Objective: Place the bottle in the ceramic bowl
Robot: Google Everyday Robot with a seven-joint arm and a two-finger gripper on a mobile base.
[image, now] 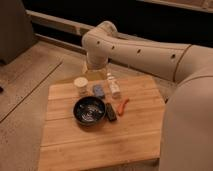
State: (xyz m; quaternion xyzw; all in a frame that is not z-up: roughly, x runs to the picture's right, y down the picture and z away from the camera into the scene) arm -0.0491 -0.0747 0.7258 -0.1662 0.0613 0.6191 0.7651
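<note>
The small white bottle [114, 86] lies on the wooden table [135, 135], at the back, right of a blue object [99, 91]. The dark ceramic bowl [89, 111] sits in front of them at the table's middle, with nothing in it that I can see. My arm reaches in from the right and bends down at the table's far edge. My gripper [94, 74] hangs there, behind the blue object and left of the bottle, touching nothing that I can see.
A squat white jar [80, 85] stands left of the blue object. A small black block [111, 111] lies against the bowl's right side, with an orange item [123, 106] beside it. The floor lies to the left of the table.
</note>
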